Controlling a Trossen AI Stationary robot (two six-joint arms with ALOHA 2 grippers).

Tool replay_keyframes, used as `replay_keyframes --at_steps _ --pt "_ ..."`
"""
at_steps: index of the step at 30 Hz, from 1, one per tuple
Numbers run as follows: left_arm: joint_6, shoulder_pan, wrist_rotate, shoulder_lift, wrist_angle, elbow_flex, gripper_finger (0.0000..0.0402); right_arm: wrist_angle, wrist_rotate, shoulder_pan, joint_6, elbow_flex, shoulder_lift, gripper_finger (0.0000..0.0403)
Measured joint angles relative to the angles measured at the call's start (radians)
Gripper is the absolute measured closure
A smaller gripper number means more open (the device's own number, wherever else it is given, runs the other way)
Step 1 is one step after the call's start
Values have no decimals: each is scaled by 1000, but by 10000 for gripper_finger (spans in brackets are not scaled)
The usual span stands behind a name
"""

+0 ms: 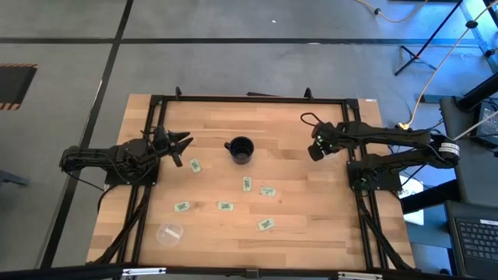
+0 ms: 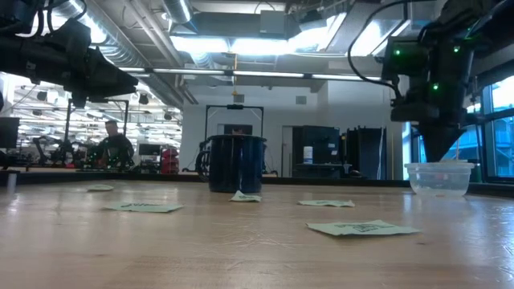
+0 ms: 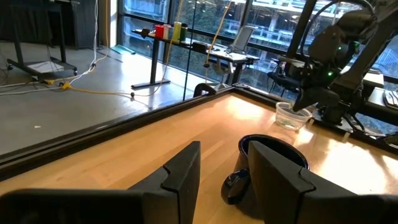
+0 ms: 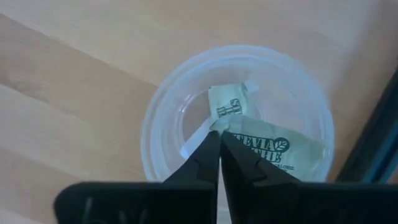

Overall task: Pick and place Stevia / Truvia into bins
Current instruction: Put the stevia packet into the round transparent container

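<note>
Several pale green Stevia packets [image 1: 247,184] lie flat on the wooden table near the black cup [image 1: 241,149]. My right gripper [image 4: 219,132] points down into the clear bin [image 4: 161,118] near the table's right edge and is shut on one packet [image 4: 280,152]. Another packet [image 4: 231,102] lies on that bin's bottom. The bin [image 2: 438,178] stands under the gripper in the low view. My left gripper [image 1: 183,144] hangs open above the table left of the cup, holding nothing. A second clear bin [image 1: 169,232] stands near the near-left corner. My right gripper pinches a Stevia packet between its two fingertips at the packet's end edge [image 4: 231,135], coming from above and pointing down. The packet spreads out sideways from the fingertips inside the bin's rim. Whether its far end rests on the bin's bottom does not show.
The black cup [image 2: 235,163] stands at the table's middle, toward the far edge. Loose packets [image 2: 361,229] are scattered between the cup and the near edge. A black frame rail [image 1: 249,98] rims the table. A person sits in the room beyond.
</note>
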Motion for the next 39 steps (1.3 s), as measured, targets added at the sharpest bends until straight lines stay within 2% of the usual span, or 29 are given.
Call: replay_keyframes --at_steps 5,10,20,25,29,33,39 --pt "0 0 0 0 0 0 272 1 -3 -1 -4 -2 0 390" --pt "0 0 0 0 0 0 272 4 -2 -1 -74 -2 0 382" --pt "0 0 1 0 0 0 272 -3 -1 -1 -78 3 0 307" --pt "0 0 1 0 0 0 272 -11 -1 1 -143 82 0 292" --pt "0 0 1 0 0 0 272 65 -1 36 -229 149 -1 291" --pt "-1 0 1 0 0 0 272 217 -11 101 -325 165 -1 291" --pt "-1 0 11 0 0 0 272 414 -147 262 -496 165 -1 291"
